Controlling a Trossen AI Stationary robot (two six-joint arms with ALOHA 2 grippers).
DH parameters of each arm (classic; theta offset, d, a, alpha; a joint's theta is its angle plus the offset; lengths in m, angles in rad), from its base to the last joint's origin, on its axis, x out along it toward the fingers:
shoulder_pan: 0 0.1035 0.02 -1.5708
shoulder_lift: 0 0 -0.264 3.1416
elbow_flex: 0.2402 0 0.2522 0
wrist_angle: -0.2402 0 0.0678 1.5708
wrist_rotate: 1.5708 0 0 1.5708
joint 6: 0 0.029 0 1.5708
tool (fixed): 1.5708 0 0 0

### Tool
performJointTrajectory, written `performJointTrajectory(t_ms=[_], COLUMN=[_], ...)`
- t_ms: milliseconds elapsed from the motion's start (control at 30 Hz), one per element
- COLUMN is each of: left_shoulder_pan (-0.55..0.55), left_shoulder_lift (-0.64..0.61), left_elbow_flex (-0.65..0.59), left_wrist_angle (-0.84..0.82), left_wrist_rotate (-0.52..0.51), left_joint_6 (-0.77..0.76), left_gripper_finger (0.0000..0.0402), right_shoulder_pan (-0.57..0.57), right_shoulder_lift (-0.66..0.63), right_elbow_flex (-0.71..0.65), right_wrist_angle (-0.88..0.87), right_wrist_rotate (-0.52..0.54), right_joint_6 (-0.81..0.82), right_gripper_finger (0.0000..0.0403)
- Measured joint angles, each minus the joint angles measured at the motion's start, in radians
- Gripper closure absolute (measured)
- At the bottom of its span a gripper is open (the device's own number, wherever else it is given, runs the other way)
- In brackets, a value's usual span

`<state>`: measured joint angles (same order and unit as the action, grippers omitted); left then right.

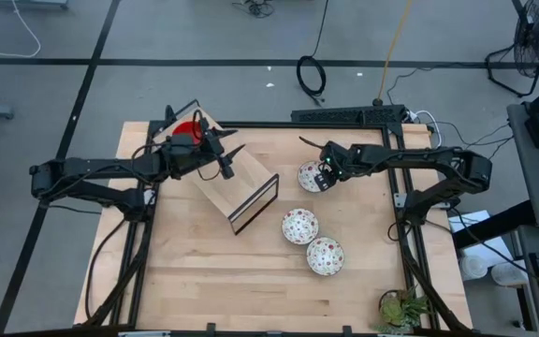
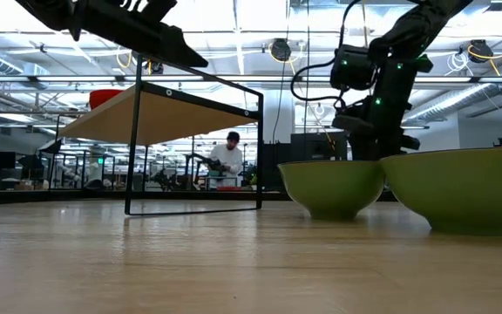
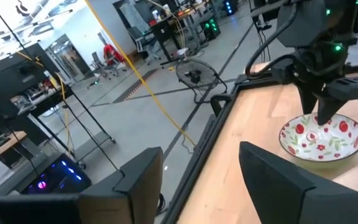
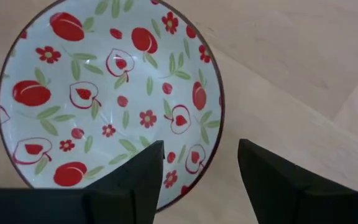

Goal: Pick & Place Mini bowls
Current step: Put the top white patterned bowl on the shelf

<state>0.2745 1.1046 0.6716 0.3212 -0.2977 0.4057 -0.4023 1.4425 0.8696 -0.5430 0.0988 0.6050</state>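
Note:
Three white mini bowls with red fruit and flower print sit upright on the wooden table: one at far right point(image 1: 309, 176), two nearer point(image 1: 299, 226) point(image 1: 325, 256). A red mini bowl point(image 1: 187, 129) rests on the far-left end of a black-framed wooden shelf point(image 1: 237, 192). My right gripper point(image 4: 201, 155) is open and slants down over the far patterned bowl point(image 4: 104, 99). One finger is over the bowl's inside and one is outside its rim; I see no touch. My left gripper point(image 3: 201, 162) is open and holds nothing, level above the shelf point(image 1: 227, 161) beside the red bowl.
A black power strip point(image 1: 349, 115) lies along the table's far edge. A potted plant point(image 1: 400, 309) stands at the near right corner. The near left part of the tabletop point(image 1: 185, 271) is bare wood. A person shows far off in the room point(image 2: 227, 161).

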Motion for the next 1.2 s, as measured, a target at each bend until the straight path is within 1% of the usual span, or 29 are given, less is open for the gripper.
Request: performJointTrajectory(t_ms=[133, 233, 600, 767, 867, 933, 1100, 1200], left_shoulder_pan=[0.0, 0.0, 0.0, 0.0, 0.0, 0.0, 0.0, 0.0], left_shoulder_lift=[0.0, 0.0, 0.0, 0.0, 0.0, 0.0, 0.0, 0.0], left_elbow_flex=[0.0, 0.0, 0.0, 0.0, 0.0, 0.0, 0.0, 0.0], left_wrist_angle=[-0.007, -0.007, -0.004, -0.004, -0.003, -0.003, -0.003, -0.004], left_wrist_rotate=[0.0, 0.0, 0.0, 0.004, 0.008, 0.008, 0.008, 0.008], left_joint_6=[-0.023, -0.019, 0.002, 0.002, 0.0, -0.003, -0.011, -0.015], left_gripper_finger=[0.0189, 0.0188, 0.0188, 0.0188, 0.0188, 0.0188, 0.0188, 0.0188], right_shoulder_pan=[0.0, -0.001, -0.002, -0.002, -0.002, -0.002, -0.001, 0.0], right_shoulder_lift=[0.0, 0.0, 0.0, 0.0, -0.001, -0.001, 0.002, 0.002], right_elbow_flex=[-0.001, -0.001, -0.001, -0.046, -0.085, -0.097, -0.102, -0.102], right_wrist_angle=[-0.018, -0.001, 0.046, 0.112, 0.166, 0.178, 0.169, 0.174], right_wrist_rotate=[-0.005, -0.04, -0.047, -0.047, -0.051, -0.051, -0.056, -0.079], right_joint_6=[0.015, 0.028, 0.045, 0.057, 0.087, 0.098, 0.114, 0.114], right_gripper_finger=[0.023, 0.0248, 0.0353, 0.0387, 0.039, 0.0382, 0.0339, 0.0315])
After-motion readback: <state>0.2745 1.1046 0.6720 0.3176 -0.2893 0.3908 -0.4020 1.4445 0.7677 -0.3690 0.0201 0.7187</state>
